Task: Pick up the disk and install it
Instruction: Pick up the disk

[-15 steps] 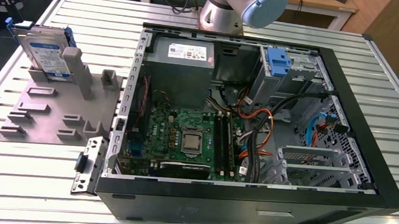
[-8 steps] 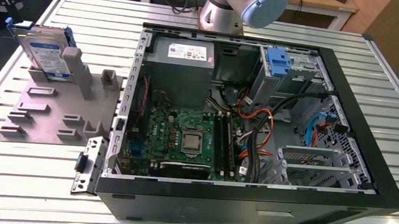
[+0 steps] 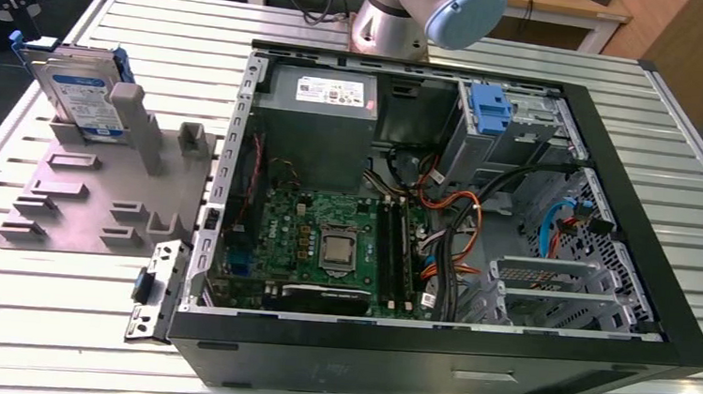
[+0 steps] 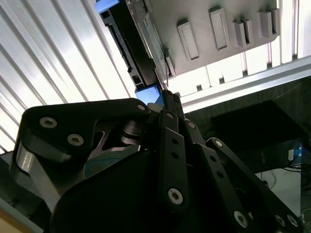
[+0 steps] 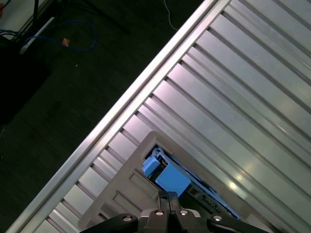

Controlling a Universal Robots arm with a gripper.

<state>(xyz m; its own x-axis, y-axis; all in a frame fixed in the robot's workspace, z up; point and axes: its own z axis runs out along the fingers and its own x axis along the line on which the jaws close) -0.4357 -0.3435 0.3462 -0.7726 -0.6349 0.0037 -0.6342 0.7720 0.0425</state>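
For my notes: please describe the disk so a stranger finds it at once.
Find the open computer case; on the exterior view's left of it lies a grey slotted holder. The disk stands on edge at its far end, silver with blue rails among bare grey posts.

The counter is ribbed bare metal, bright and reflective. The disk has a silvery metal body, a paper-like label and blue plastic rails. Its stand looks like matt grey plastic. The computer case has a matt black frame around dull bare steel. The claw is matt black with shiny screws.
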